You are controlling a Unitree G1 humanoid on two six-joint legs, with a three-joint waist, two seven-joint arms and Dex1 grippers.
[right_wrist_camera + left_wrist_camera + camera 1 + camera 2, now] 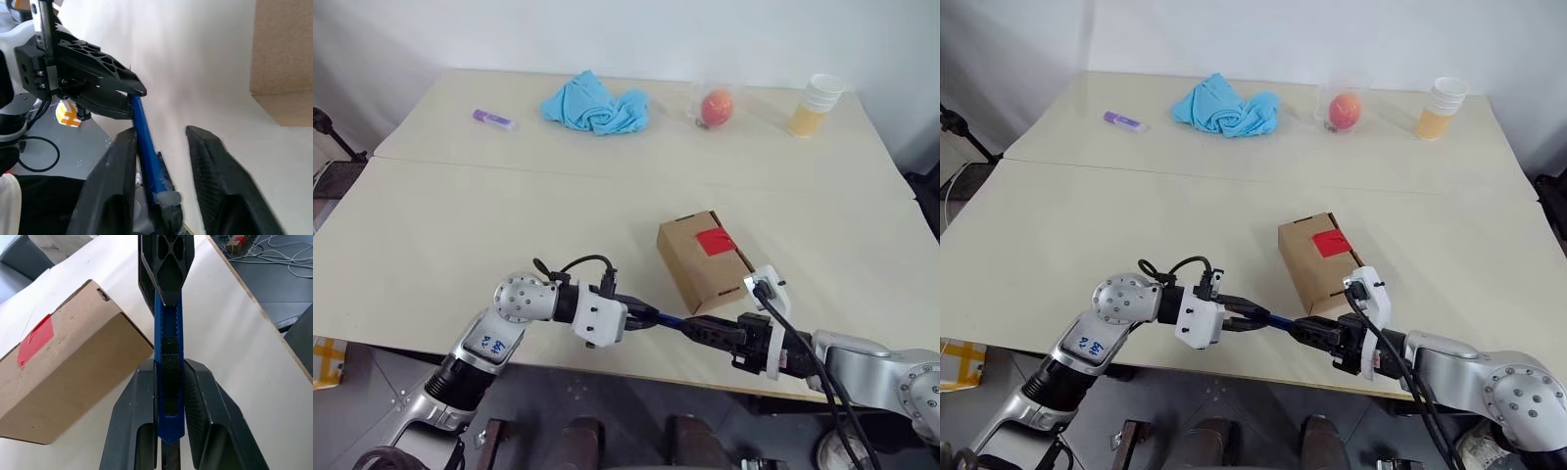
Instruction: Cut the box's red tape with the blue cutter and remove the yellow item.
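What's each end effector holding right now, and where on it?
Left end effector clamps the blue cutter at one end. Right end effector is at its other end; grip unclear.

Two head cameras look forward and down over the whole table (460,225) from its near edge. Each wrist camera looks along its own fingers, close above the near edge. All share the box (700,259) and blue cutter (168,382).
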